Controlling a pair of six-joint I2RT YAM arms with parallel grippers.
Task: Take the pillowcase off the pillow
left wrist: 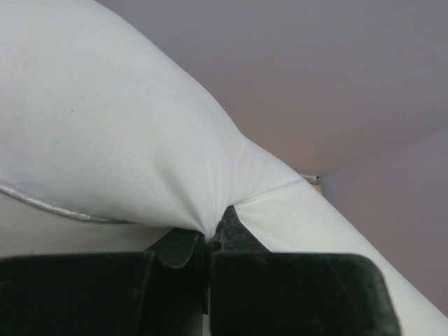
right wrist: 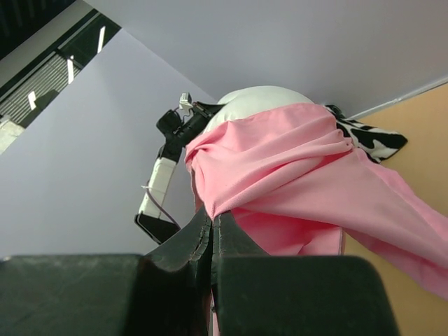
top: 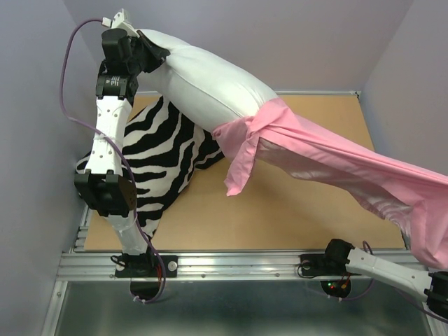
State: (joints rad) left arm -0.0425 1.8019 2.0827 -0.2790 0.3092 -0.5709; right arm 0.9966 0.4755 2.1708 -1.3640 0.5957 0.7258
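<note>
Left pincer [left wrist: 213, 234] over tan tabletop [top: 294, 210]

The zebra pillow [top: 164, 157] crowds the left, while bare tabletop [top: 294, 210] lies open under the pillowcase [top: 329, 154].

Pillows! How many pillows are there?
2. The white pillow hangs in the air, pinched by the left gripper, its right end inside the pink pillowcase. The zebra-striped pillow lies on the table beneath it, at the left. None seems hidden.
</note>
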